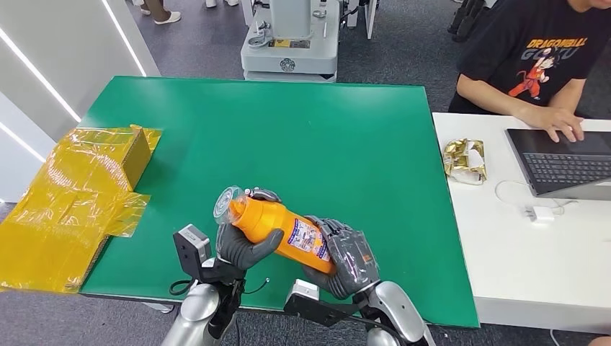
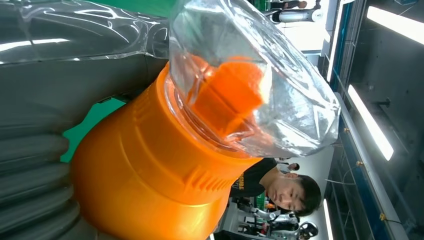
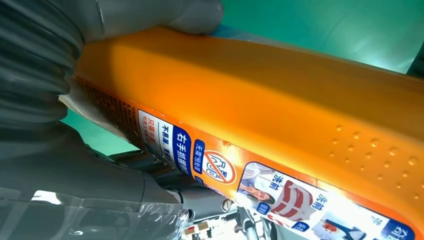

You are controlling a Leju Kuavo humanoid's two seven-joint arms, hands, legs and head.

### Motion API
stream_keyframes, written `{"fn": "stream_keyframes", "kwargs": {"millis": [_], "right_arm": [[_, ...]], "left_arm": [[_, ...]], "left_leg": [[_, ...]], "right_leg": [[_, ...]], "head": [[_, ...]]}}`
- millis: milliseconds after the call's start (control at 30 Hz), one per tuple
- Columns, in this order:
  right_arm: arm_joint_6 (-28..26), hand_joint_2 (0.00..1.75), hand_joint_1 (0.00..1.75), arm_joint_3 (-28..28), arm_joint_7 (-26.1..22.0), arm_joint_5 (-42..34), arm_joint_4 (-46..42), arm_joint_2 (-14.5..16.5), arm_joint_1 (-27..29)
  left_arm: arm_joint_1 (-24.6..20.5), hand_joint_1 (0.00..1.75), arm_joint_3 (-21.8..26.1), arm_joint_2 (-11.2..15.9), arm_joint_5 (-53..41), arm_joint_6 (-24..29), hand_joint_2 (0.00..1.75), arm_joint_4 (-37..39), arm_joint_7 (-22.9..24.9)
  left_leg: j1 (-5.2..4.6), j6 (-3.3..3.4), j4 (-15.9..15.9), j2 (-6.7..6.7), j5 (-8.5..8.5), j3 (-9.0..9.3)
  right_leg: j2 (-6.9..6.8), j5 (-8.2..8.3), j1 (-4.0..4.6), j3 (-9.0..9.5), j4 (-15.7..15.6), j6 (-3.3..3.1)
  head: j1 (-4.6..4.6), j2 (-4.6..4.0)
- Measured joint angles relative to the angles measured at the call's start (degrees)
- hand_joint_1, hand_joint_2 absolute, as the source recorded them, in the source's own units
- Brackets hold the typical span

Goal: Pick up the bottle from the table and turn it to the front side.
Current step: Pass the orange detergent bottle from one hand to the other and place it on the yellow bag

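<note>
An orange bottle [image 1: 282, 225] with a clear cap and a printed label lies tilted above the near edge of the green table [image 1: 302, 130], lifted off it. My left hand [image 1: 243, 246] grips its upper part near the cap, and my right hand [image 1: 344, 258] holds its lower end. In the left wrist view the orange bottle [image 2: 145, 175] and its clear cap [image 2: 250, 85] sit right against my grey fingers [image 2: 35, 165]. The right wrist view has the bottle's label [image 3: 280, 185] close up, with my thumb [image 3: 165, 15] pressed on the bottle's side.
A box wrapped in yellow film [image 1: 79, 194] sits at the table's left edge. To the right stands a white desk [image 1: 519, 252] with a laptop [image 1: 565, 162], a charger and gold foil [image 1: 465, 160]; a person in a black shirt [image 1: 537, 58] types there. A grey machine [image 1: 290, 40] stands beyond.
</note>
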Motion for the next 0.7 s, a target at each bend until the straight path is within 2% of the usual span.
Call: {"fn": "stream_keyframes", "kwargs": {"millis": [200, 333, 700], "right_arm": [[-0.1, 1.75, 1.74, 0.0, 0.1, 0.3, -0.2, 0.0, 0.1], [-1.0, 1.75, 0.03, 0.0, 0.0, 0.5, -0.2, 0.0, 0.1], [-10.8, 1.75, 0.00, -0.1, -3.6, -6.6, -5.3, 1.8, 2.4]], "left_arm": [[0.0, 1.75, 0.0, 0.0, 0.0, -0.1, 1.75, 0.0, 0.0], [-0.3, 1.75, 0.0, 0.0, 0.1, -0.1, 1.75, 0.0, -0.1], [-1.4, 1.75, 0.1, -0.2, -0.6, 1.8, 1.75, -0.1, -0.1]], "left_leg": [[0.00, 0.00, 0.0, 0.00, 0.00, 0.00], [0.00, 0.00, 0.0, 0.00, 0.00, 0.00], [0.00, 0.00, 0.0, 0.00, 0.00, -0.01]], "right_leg": [[0.00, 0.00, 0.00, 0.00, 0.0, 0.00], [0.00, 0.00, 0.00, 0.00, 0.0, 0.00], [-0.01, 0.00, 0.00, 0.00, 0.0, 0.00]], "head": [[0.00, 0.00], [0.00, 0.00], [-0.01, 0.00]]}}
